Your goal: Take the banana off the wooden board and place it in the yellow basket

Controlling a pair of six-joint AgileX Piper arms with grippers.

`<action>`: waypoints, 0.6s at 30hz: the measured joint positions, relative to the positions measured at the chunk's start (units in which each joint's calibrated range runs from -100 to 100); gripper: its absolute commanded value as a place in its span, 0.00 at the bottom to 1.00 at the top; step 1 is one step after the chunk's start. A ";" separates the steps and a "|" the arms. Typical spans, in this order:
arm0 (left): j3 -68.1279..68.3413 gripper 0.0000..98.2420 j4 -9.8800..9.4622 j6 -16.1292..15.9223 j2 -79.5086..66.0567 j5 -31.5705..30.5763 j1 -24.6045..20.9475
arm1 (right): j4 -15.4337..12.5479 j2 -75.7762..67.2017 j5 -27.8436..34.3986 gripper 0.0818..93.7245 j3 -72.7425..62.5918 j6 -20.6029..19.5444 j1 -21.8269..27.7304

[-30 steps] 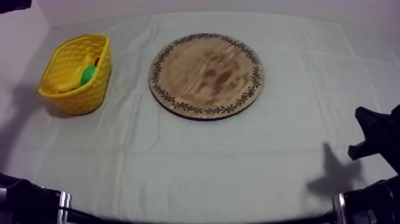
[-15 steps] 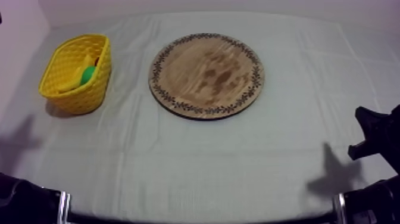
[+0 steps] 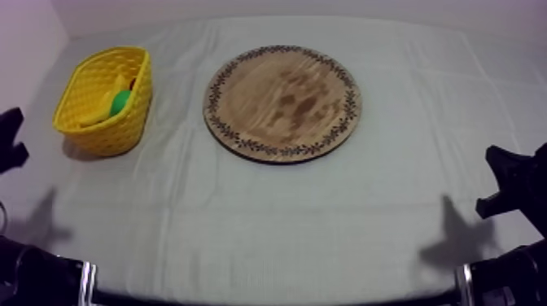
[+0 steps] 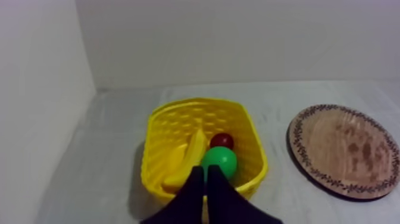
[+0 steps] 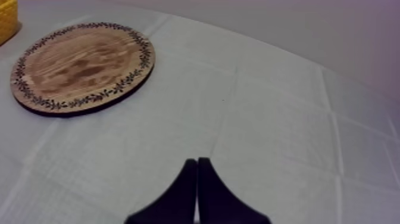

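Observation:
The banana lies inside the yellow basket, beside a round green fruit and a small red fruit. From above, the basket stands at the table's left with the banana in it. The round wooden board with a patterned rim is bare. My left gripper is shut on nothing, just short of the basket's near rim; from above it sits at the left edge. My right gripper is shut and empty over bare cloth, low at the right.
The wooden board lies beyond my right gripper, with a corner of the basket past it. Bare grey-white cloth covers the table's front half. A wall rises behind and to the left of the basket.
My left arm has drawn back from the far left corner along the table's left edge, and its shadow has slid down the cloth. My right arm has not moved.

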 measured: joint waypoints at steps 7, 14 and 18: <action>12.60 0.00 0.00 0.00 -7.07 -3.21 -0.57 | 0.00 0.00 0.00 0.00 0.00 0.00 0.00; 18.17 0.00 0.58 0.50 -9.56 -4.46 -1.34 | 0.00 0.00 0.00 0.00 0.00 0.00 0.00; 18.32 0.00 0.50 0.76 -9.62 -4.78 -1.40 | 0.00 0.00 0.00 0.00 0.00 0.00 0.00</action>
